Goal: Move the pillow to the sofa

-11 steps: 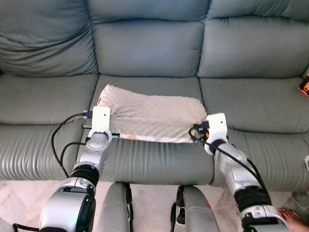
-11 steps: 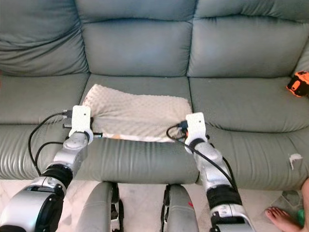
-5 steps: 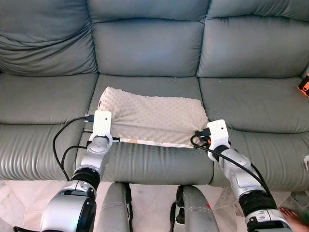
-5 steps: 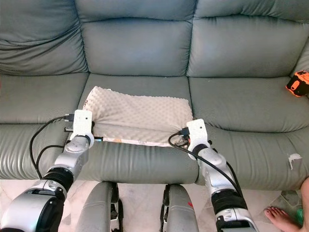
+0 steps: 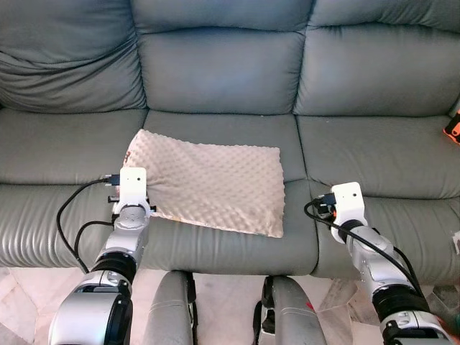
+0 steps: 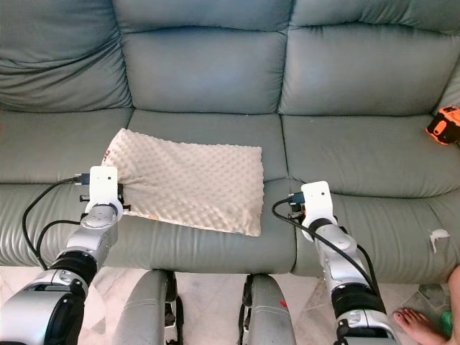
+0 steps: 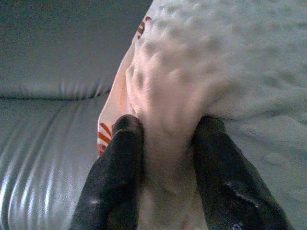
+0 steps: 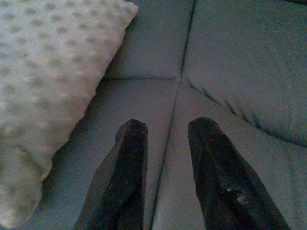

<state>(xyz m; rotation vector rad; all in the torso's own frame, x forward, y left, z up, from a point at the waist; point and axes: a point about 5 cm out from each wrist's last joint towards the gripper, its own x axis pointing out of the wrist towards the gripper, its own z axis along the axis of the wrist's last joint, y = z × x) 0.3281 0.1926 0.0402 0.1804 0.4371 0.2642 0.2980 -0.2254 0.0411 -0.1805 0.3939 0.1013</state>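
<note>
A grey leather sofa (image 5: 223,68) with three seat cushions spans the scene, and the beige dimpled pillow (image 5: 208,180) already lies flat on its middle seat, angled so that its near right corner reaches the front edge of the cushion. The left tool (image 7: 163,143) sits at the pillow's left end, its two black fingers closed on a bunched fold of the dimpled cover. The right tool (image 8: 165,143) is off the pillow, just beside its right edge, fingers parted with nothing between them, poised over the seam between the middle and right seat cushions. In my judgement the placing is nearly done and the main risk lies in the left grip: if that arm pulls back before the fingers open, the pinched fabric could drag the pillow toward the front edge or slew it off the seat. A strip of white fabric with red markings (image 7: 103,136) peeks out at the pillow's edge beside the fingers; it may be a print or label, but nothing is readable. A small orange object (image 6: 442,123) rests at the sofa's far right.
</note>
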